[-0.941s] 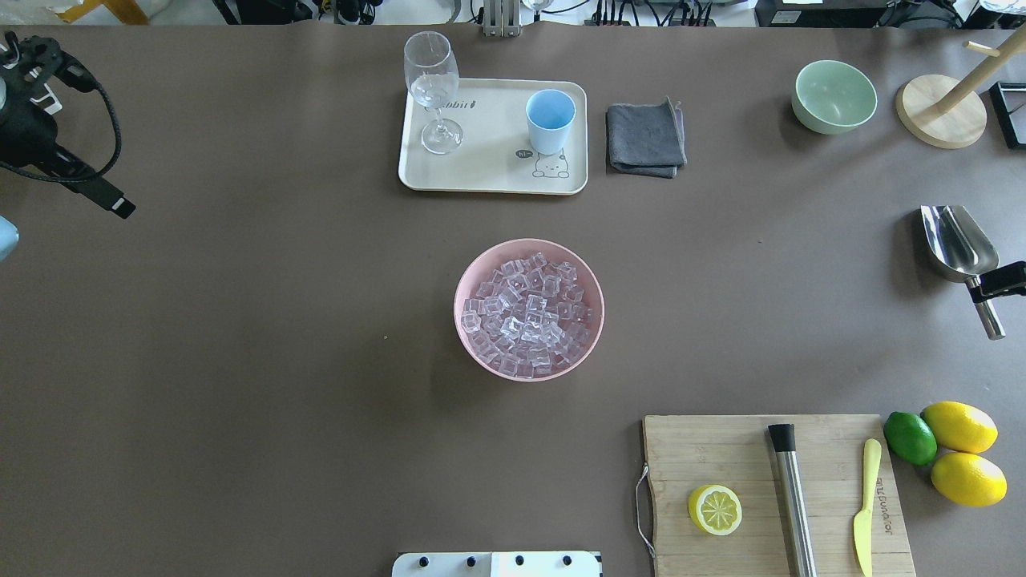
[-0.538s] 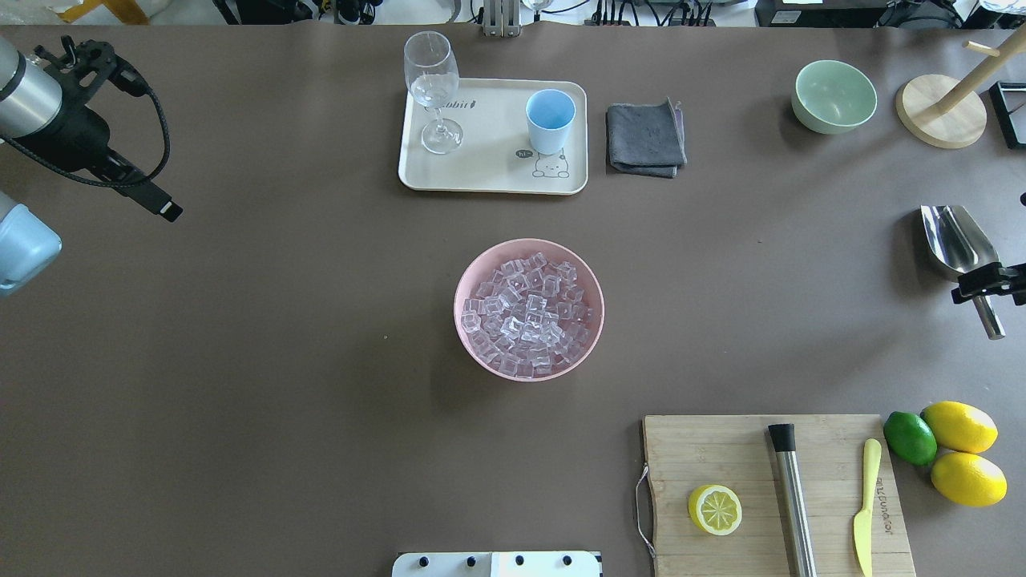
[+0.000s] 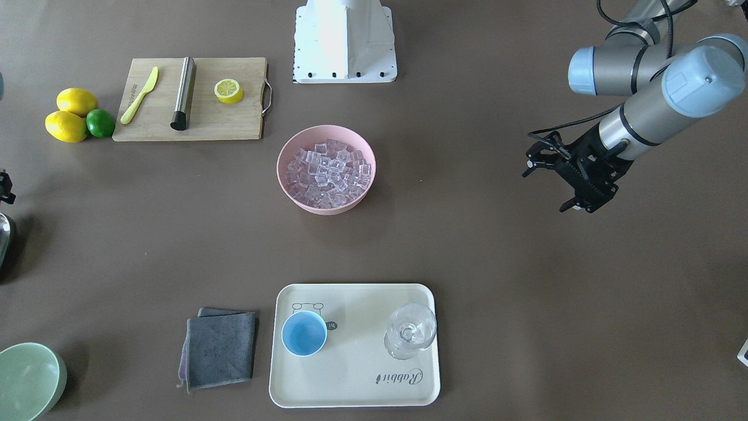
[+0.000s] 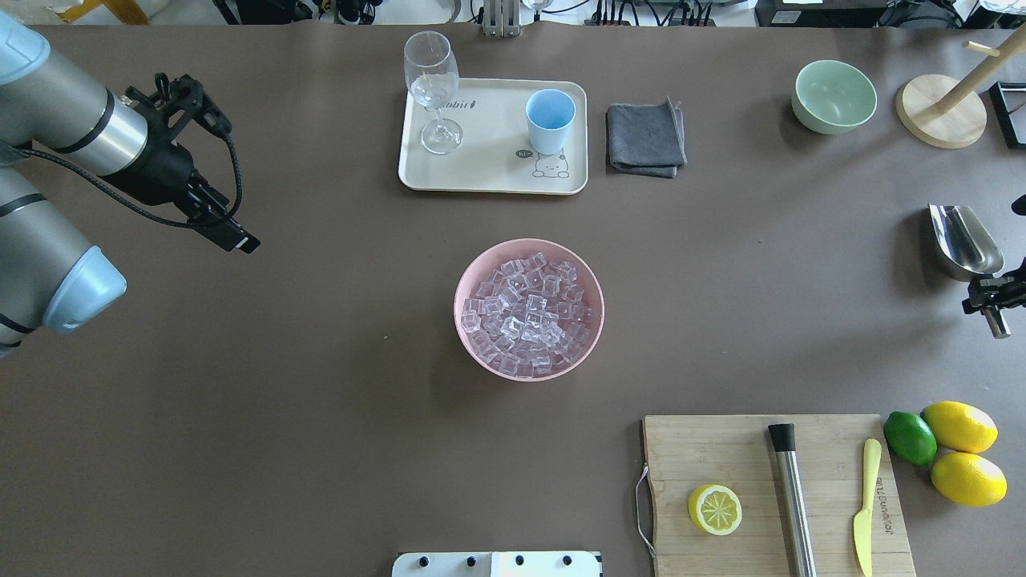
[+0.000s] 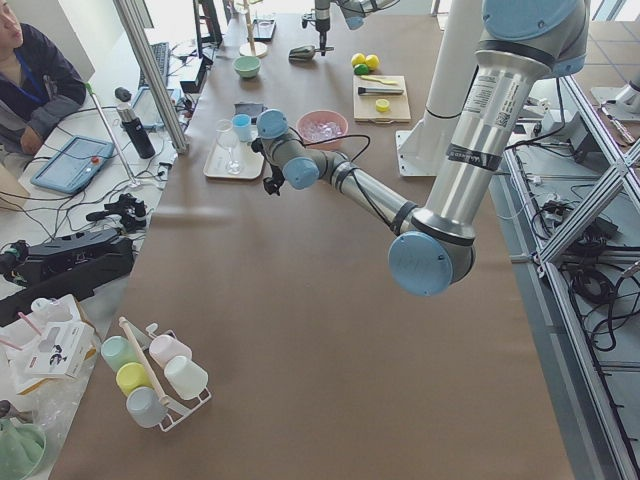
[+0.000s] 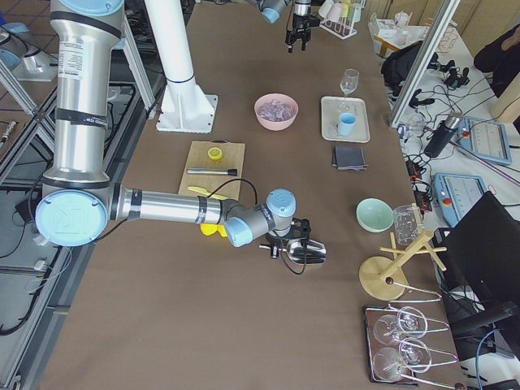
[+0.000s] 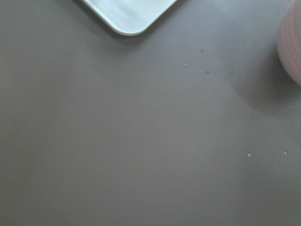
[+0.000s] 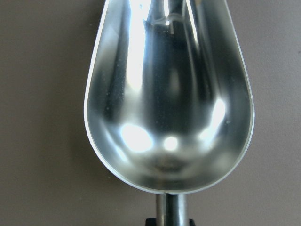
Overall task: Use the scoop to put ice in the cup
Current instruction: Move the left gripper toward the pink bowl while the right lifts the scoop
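Observation:
The steel scoop (image 4: pixel 964 239) is at the table's right edge and empty, its trough filling the right wrist view (image 8: pixel 169 94). My right gripper (image 4: pixel 992 298) is shut on the scoop's thin handle. The ice (image 4: pixel 525 312) fills the pink bowl (image 4: pixel 461 308) at mid table. The light-blue cup (image 4: pixel 551 120) stands upright and empty on the cream tray (image 4: pixel 489 178), beside the stemmed glass (image 4: pixel 433 88). My left gripper (image 4: pixel 240 239) hangs over bare table left of the tray, empty. Its fingertips look apart in the front view (image 3: pixel 575 207).
A grey cloth (image 4: pixel 645 138) lies right of the tray, a pale green bowl (image 4: pixel 834 96) and a wooden stand (image 4: pixel 942 112) at the far right. The cutting board (image 4: pixel 745 449) at the near right holds a lemon half, a steel cylinder and a yellow knife, with lemons and a lime beside it.
My left arm has swung in from the left edge toward the tray. My right gripper has closed on the scoop's handle, and the scoop has shifted slightly right.

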Controlling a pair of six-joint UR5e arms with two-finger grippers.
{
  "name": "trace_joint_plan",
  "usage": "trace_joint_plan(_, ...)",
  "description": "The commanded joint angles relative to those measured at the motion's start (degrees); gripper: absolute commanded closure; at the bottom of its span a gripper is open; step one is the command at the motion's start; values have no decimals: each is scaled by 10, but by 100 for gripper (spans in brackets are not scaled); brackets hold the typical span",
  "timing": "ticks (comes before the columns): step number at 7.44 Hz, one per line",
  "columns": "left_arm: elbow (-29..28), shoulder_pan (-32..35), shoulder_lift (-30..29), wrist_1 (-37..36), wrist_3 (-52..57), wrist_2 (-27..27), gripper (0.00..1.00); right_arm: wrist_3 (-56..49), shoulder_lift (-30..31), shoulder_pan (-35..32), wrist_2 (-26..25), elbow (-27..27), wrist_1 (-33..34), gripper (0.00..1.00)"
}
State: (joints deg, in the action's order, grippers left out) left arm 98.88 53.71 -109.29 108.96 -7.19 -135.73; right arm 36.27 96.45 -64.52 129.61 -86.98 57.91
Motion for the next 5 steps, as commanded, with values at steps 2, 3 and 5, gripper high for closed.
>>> trace_joint_plan(2, -11, -92, -31, 80, 1, 3, 2, -23, -18, -3, 0, -124, 109, 100)
trace_joint_plan(3, -38, -112, -42, 146, 0, 12, 2, -70, -31, -3, -7, -162, 155, 100)
trace_joint_plan(5, -90, -143, -59, 274, 2, 71, 2, -190, -49, -8, -33, -221, 194, 100)
